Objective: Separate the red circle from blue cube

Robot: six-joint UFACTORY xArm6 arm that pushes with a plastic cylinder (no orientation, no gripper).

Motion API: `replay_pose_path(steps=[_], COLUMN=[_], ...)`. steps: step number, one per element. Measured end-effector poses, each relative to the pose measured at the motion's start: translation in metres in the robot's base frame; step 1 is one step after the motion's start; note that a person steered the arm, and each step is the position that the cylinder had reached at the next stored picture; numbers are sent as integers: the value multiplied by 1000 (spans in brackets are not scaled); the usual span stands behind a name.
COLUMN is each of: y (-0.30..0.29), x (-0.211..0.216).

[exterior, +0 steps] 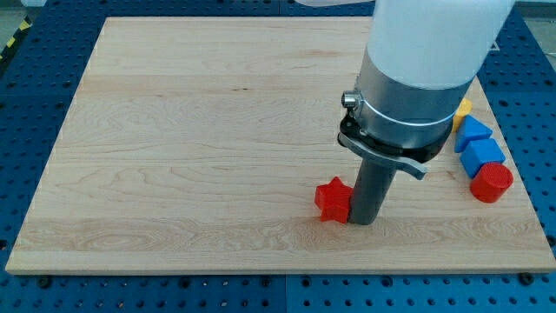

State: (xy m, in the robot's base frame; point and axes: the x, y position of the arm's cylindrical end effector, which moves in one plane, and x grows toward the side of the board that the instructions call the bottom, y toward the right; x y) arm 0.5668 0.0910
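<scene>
I count five blocks on the wooden board (191, 130), which lies on a blue perforated table (35, 104). Two are red: a red star-shaped block (332, 199) low on the board, a little right of the middle, and the red circle (492, 183), a short cylinder near the board's right edge. Two are blue: the blue cube (482, 155), just above the red circle and touching it or nearly so, and a second blue block (472, 131), its shape partly hidden, directly above the cube and pressed against it. The fifth is a yellow block (464, 108), only a corner of which peeks out from behind my arm at the top of that group, so I cannot make out its shape. The four blocks on the right run in a tight, slightly slanted column from the yellow one at the top down to the red circle at the bottom. My arm comes down from the view's top right, a wide white housing narrowing to a grey collar and then the dark rod (372, 187), which stands upright. My tip (365, 223) rests on the board right beside the red star-shaped block, touching its right side, and is well apart from the red circle and blue cube, which lie off to the view's right. I carry no gripper, so nothing is grasped; the rod only stands against the star.
</scene>
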Motion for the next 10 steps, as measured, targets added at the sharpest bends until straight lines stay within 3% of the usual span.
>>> replay_pose_path(steps=[2,5,10], y=[58,236,253], x=[15,28,5])
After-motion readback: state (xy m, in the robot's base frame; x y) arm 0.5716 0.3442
